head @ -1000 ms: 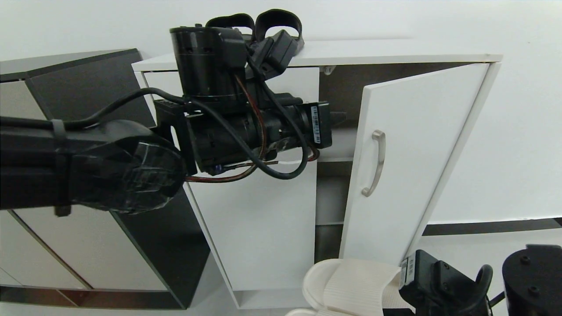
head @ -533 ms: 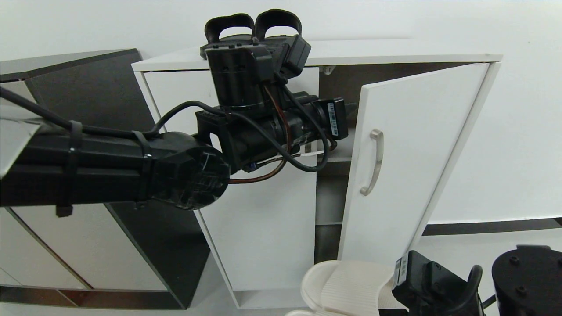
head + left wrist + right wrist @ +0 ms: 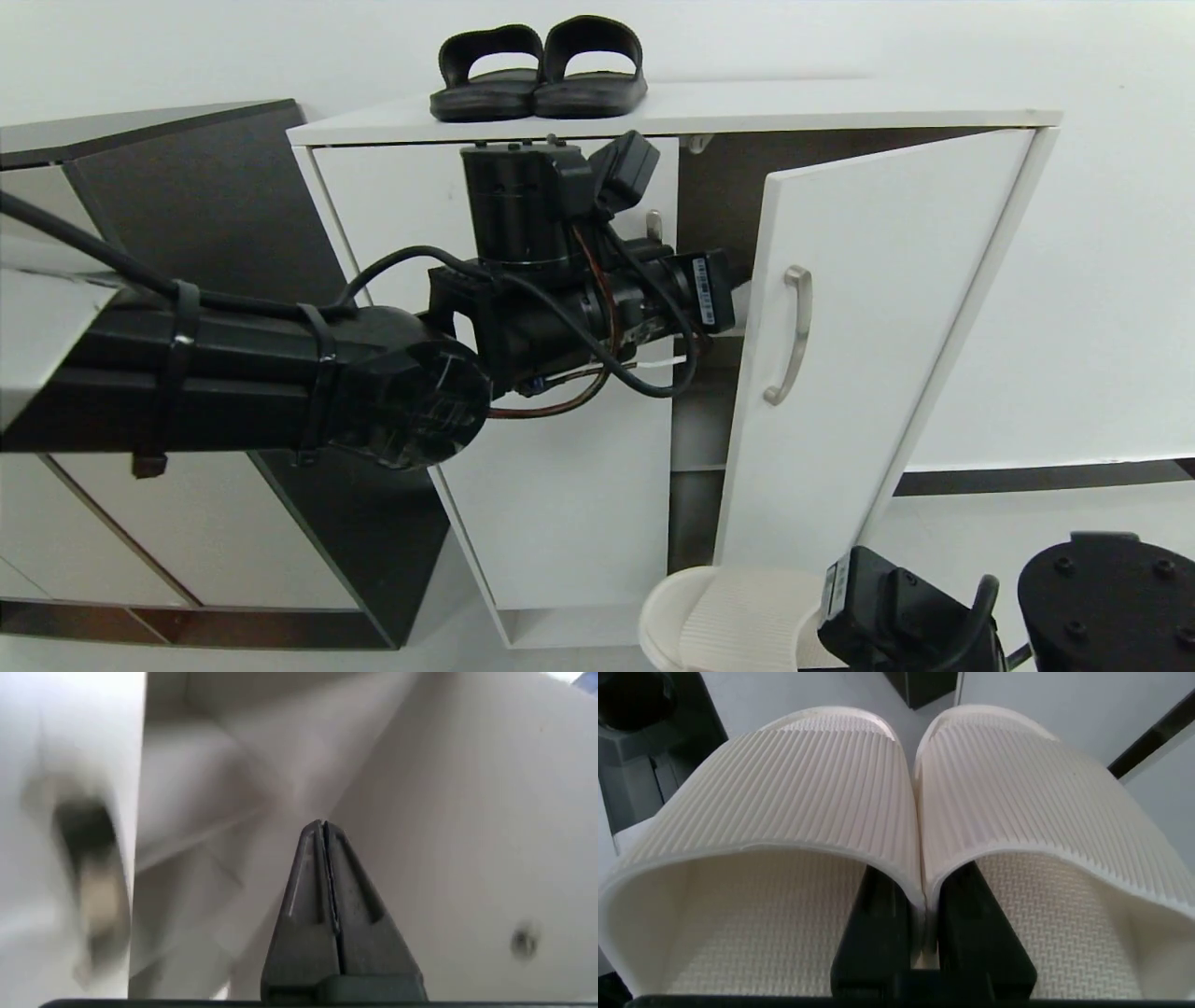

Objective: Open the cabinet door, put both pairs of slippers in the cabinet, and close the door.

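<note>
Right wrist view, R gripper [image 3: 920,941] pinching white slippers [image 3: 817,793], L gripper [image 3: 323,891] pressed together near cabinet door [image 3: 868,327].

We note one pair of slippers [image 3: 539,75] on top of the cabinet [image 3: 840,117], toward its left. The left gripper [image 3: 323,831] sits in the opening between the left door [image 3: 551,485] and the ajar right door [image 3: 868,327]. The second pair [image 3: 738,621] sits low before that opening, in the right gripper [image 3: 922,933].

The white cabinet [image 3: 794,103] carries a pair of black slippers [image 3: 560,98] side by side on its top.
</note>
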Robot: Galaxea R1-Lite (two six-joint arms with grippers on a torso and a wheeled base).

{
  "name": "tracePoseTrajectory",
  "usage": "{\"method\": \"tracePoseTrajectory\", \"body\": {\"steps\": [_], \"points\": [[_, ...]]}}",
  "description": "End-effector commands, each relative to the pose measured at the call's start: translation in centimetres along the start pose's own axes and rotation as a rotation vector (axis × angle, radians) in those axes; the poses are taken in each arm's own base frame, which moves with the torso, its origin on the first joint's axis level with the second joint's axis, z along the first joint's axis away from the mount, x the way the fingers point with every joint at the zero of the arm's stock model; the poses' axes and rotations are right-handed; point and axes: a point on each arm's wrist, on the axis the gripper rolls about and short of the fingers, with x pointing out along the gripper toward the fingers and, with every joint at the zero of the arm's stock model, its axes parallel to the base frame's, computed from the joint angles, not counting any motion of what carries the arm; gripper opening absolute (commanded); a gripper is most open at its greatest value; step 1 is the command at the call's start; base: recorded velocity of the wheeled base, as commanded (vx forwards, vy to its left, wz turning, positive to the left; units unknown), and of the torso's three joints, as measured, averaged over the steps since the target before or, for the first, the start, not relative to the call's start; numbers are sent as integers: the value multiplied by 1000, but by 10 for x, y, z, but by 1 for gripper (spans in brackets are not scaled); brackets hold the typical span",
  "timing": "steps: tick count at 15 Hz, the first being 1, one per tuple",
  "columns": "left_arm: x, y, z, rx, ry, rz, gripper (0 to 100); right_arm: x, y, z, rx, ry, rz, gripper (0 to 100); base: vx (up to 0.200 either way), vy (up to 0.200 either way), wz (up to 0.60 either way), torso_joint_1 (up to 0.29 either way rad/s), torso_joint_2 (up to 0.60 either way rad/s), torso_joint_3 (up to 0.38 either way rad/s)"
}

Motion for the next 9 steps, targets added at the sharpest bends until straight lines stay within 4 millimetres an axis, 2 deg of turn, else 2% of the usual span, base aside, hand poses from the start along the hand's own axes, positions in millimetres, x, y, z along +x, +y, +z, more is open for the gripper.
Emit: {"method": "tracePoseTrajectory", "body": {"steps": [1,3,5,6,7,9], "points": [[-9,-27,-10,-3,10,-71,0,2,3,-2,-7,10,15,0,-200,0,0,7,7,2],[-12,-61,-22,-4,41,-163,0,1,7,-4,-13,16,29,0,-200,0,0,-2,2,5],[-12,-70,-24,0,46,-187,0,1,7,-4,-14,15,30,0,-200,0,0,2,2,2],[-12,-66,-23,0,44,-175,0,1,6,-3,-11,11,28,0,-200,0,0,-2,2,2],[-13,-58,-20,2,35,-149,0,2,5,-3,-8,13,21,0,0,0,0,0,0,0],[-38,-8,15,44,-88,94,0,3,-11,-2,30,10,-47,0,0,0,0,0,0,0]]}}
